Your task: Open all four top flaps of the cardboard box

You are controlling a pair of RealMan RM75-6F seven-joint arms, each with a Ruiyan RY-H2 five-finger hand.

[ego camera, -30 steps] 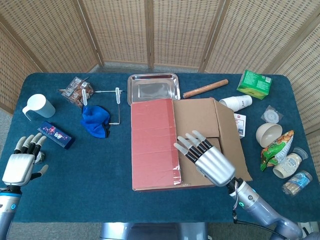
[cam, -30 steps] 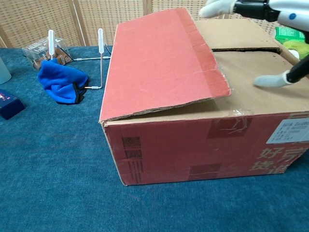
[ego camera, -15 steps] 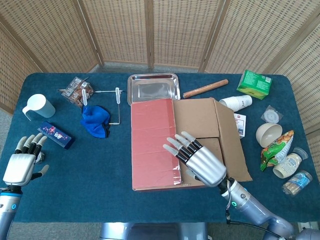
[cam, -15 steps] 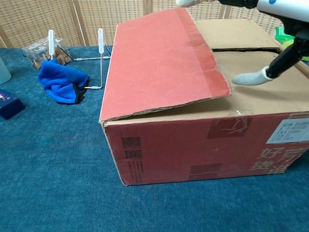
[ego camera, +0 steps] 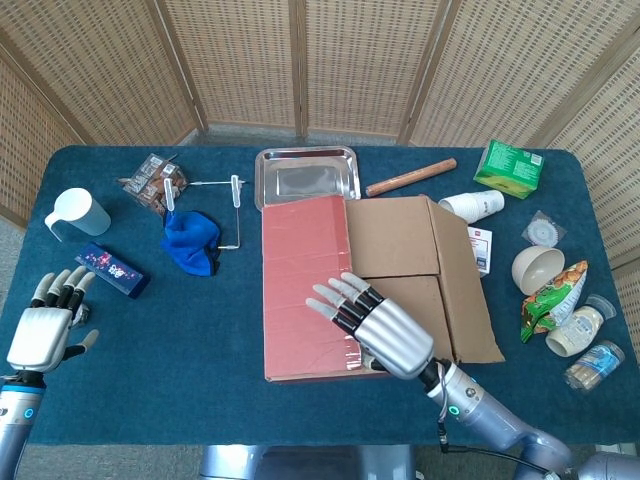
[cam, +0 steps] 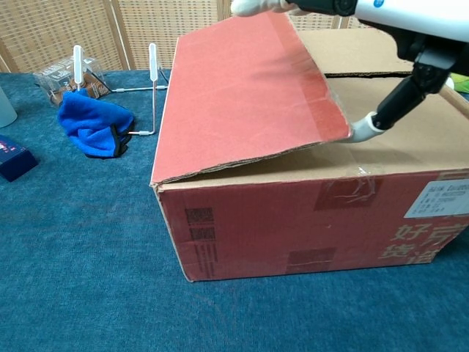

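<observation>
The cardboard box [ego camera: 400, 250] sits mid-table. Its red left flap [ego camera: 300, 270] is raised a little along its inner edge [cam: 242, 95], while the brown flaps [ego camera: 395, 235] lie flat and the right flap [ego camera: 468, 290] slopes outward. My right hand [ego camera: 375, 330] hovers over the red flap's inner front corner with fingers spread above it. In the chest view its thumb tip [cam: 364, 129] touches the flap's free edge; I see no grip. My left hand [ego camera: 40, 335] stays at the table's front left, fingers apart and holding nothing.
A steel tray [ego camera: 306, 175] and rolling pin [ego camera: 410, 177] lie behind the box. Paper cups [ego camera: 472, 205], a green box [ego camera: 509, 167], bowl [ego camera: 537, 268] and snack bag [ego camera: 550, 298] crowd the right. Blue cloth [ego camera: 192, 240], wire rack [ego camera: 215, 200], white cup [ego camera: 78, 213] and dark box [ego camera: 112, 269] lie left.
My right hand has slid left from above the brown flaps to the red flap's inner edge, bringing its thumb tip against that edge. The left hand has not moved.
</observation>
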